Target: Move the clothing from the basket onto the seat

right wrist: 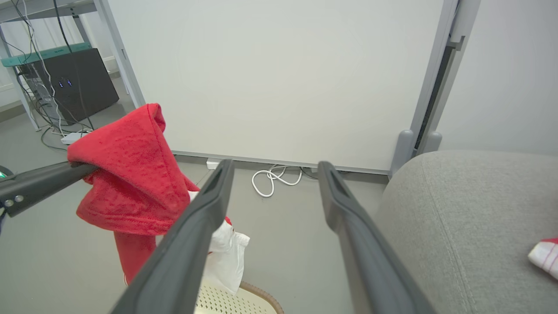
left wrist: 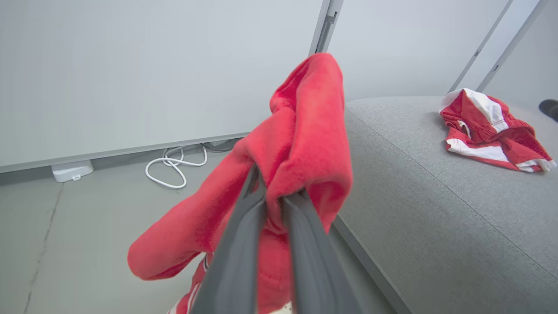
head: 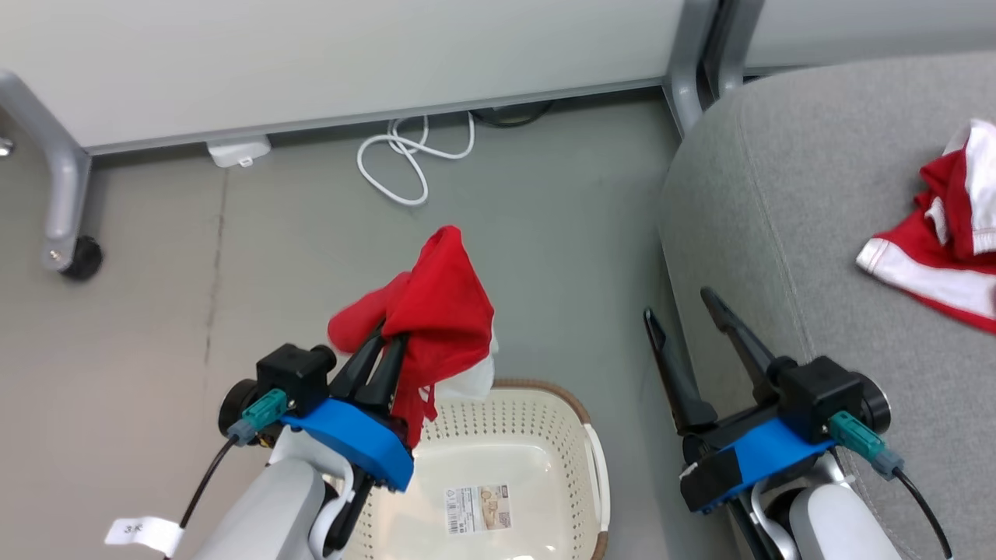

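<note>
My left gripper point(head: 393, 338) is shut on a red garment point(head: 436, 311) with white trim, held up above the far rim of the cream basket point(head: 545, 435). The same garment point(left wrist: 301, 144) drapes over the dark fingers point(left wrist: 244, 244) in the left wrist view and hangs at the left as red cloth point(right wrist: 130, 183) in the right wrist view. Only a paper label lies on the basket's visible floor. My right gripper point(head: 681, 307) stands open and empty beside the grey seat point(head: 778, 233). Another red and white garment point(head: 945, 233) lies on the seat point(left wrist: 436, 209), seen too from the left wrist point(left wrist: 488, 131).
A white cable coil point(head: 408, 159) and a small white box point(head: 237, 150) lie on the grey floor by the wall panel. A caster leg point(head: 66, 249) stands at the far left. Grey frame posts point(head: 689, 70) rise beside the seat's far corner. A dark computer case point(right wrist: 74, 83) sits at the back left.
</note>
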